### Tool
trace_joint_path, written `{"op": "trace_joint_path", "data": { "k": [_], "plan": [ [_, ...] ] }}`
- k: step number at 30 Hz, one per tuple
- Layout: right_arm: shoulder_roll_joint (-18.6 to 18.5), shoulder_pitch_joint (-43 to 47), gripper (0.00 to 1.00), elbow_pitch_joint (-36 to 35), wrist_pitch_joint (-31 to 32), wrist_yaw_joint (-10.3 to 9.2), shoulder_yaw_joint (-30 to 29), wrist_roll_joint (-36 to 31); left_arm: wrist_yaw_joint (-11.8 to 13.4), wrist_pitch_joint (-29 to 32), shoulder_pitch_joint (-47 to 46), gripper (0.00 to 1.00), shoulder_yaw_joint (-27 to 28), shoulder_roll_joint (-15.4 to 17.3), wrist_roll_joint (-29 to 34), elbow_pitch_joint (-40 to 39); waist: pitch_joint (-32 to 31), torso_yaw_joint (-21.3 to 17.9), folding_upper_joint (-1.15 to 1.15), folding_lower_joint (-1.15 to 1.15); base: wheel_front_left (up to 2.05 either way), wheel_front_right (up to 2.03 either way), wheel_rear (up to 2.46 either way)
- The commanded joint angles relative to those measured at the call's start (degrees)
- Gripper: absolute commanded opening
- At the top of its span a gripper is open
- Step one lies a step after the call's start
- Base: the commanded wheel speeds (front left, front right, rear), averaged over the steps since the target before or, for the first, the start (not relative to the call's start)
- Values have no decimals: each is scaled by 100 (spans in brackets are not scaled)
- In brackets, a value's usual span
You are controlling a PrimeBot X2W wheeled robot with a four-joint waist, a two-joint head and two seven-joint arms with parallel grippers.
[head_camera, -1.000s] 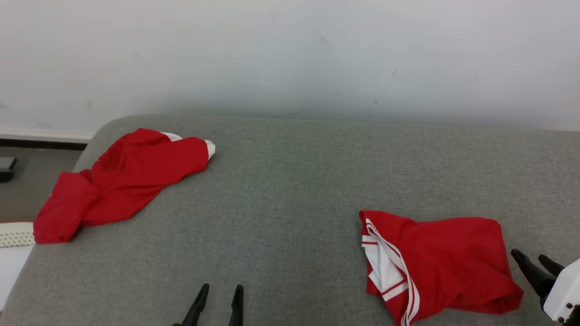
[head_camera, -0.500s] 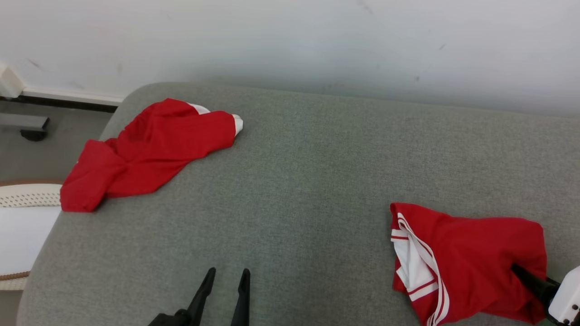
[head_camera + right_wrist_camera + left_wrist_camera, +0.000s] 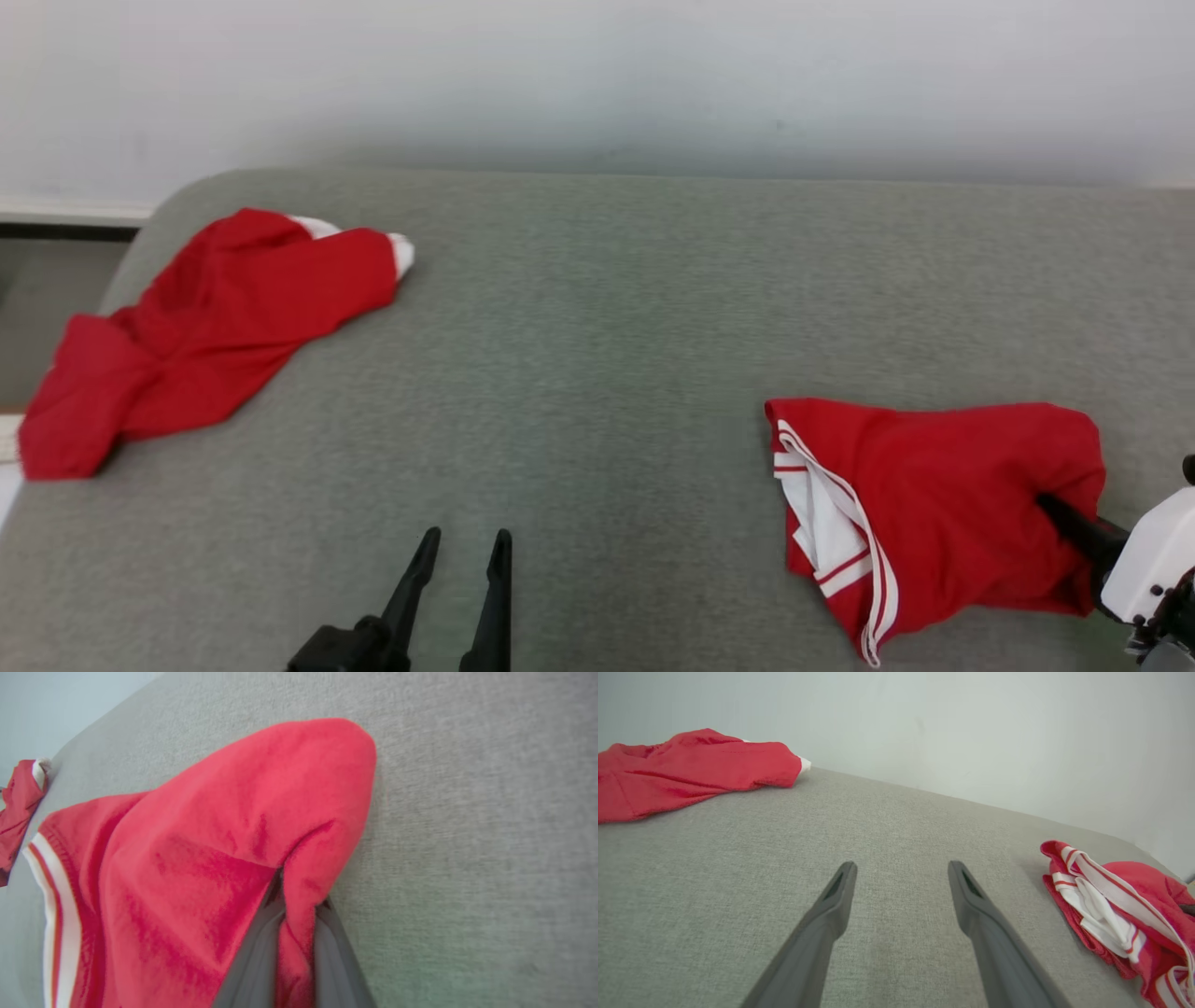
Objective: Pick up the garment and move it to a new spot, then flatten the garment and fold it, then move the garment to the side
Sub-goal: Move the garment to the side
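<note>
The garment [image 3: 943, 495] is a crumpled red piece with white striped trim, lying at the right front of the grey cushion [image 3: 597, 327]. My right gripper [image 3: 1047, 505] reaches into its right edge. In the right wrist view the two fingers of the right gripper [image 3: 299, 896] pinch a raised fold of the red garment [image 3: 210, 835] between them. My left gripper [image 3: 462, 541] hovers open over bare cushion at the front middle; in its wrist view the left gripper [image 3: 901, 865] has spread fingers holding nothing, with the garment [image 3: 1134, 896] off to the right.
A second red garment [image 3: 215, 327] lies crumpled at the cushion's far left corner, its end hanging over the edge. A white wall [image 3: 597, 75] runs behind the cushion. Dark floor [image 3: 47, 299] shows past the left edge.
My right gripper went from open beside the garment's right edge to pushed into it and shut on a fold. The head camera shifted. The left gripper stayed open.
</note>
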Motion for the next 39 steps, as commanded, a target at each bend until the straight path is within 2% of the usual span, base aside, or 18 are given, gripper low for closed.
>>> {"op": "trace_joint_path", "data": {
  "k": [1,8,13,20,27,34,39],
  "plan": [
    [-98,-75,0,-13,-78,-11,26,-60,-18,-2,-78,100,17,19,44,-6,50,-386,0,-1,0,0,0],
    [-370,-316,0,13,-508,-11,192,-290,-129,-2,-383,100,-12,20,183,44,327,-1093,0,-1,0,0,0],
    [-604,-624,0,143,-765,-12,301,-515,-205,-2,-703,100,-52,20,286,79,650,-1265,0,-1,0,0,0],
    [-1078,-1454,0,525,-1261,-12,157,-1054,-334,-2,-1212,100,-216,21,433,176,1244,-1087,0,-1,0,0,0],
    [-1728,-2372,0,1126,-1603,-12,-298,-1811,-359,-2,-1519,100,-353,21,559,206,1732,-769,0,-1,0,0,0],
    [-2193,-2708,0,1847,-1536,-12,-754,-2327,-365,-1,-1562,100,-387,21,610,216,1898,-498,0,-1,0,0,0],
    [-2282,-2777,0,2307,-1577,-13,-1090,-2504,-333,-1,-1517,100,-382,21,613,183,1870,-442,0,-1,0,0,0]
  ]
}}
